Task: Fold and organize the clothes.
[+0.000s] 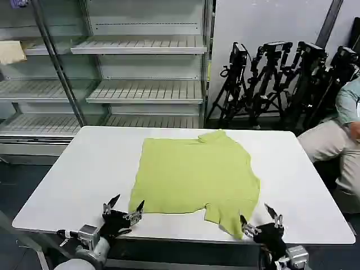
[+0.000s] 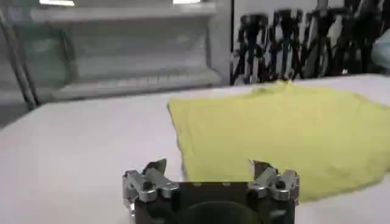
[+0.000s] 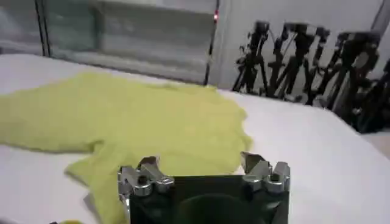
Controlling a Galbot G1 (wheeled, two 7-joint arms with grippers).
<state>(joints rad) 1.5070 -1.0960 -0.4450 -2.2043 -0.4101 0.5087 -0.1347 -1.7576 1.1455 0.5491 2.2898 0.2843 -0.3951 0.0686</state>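
Flat on table [image 1: 67,185]: T-shirt [image 1: 194,171], grippers open

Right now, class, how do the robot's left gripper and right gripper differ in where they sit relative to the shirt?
The left gripper sits at the T-shirt's near-left corner; the right gripper sits beside the sleeve flap at the table's near edge. Both are open and empty.

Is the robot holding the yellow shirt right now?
No. Both the left gripper and right gripper are open at the table's near edge, holding nothing; the T-shirt lies flat.
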